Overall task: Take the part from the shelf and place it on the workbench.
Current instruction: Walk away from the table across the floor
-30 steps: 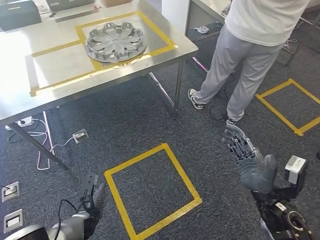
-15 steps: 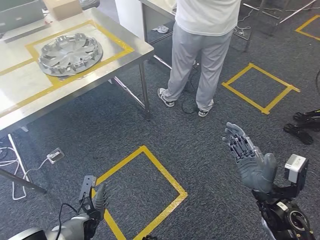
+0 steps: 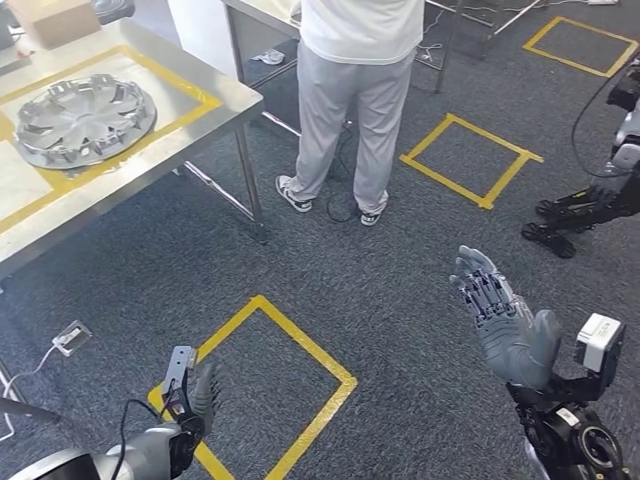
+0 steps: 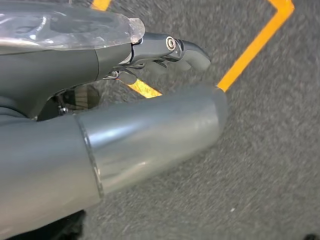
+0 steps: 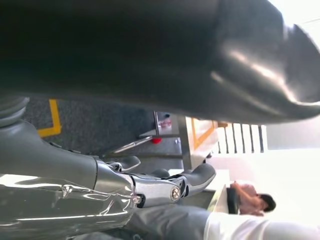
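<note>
**Hubcap on bench, both hands empty**

I see the hubcap flat on the workbench, far left. Left hand low, fingers loosely apart, holding nothing. Right hand raised, spread, well apart from it.

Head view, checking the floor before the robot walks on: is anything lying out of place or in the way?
Yes. A person stands close beside the workbench, with dark cables on the carpet at their feet. The hubcap lies flat inside its yellow outline; nothing is spilled.
</note>
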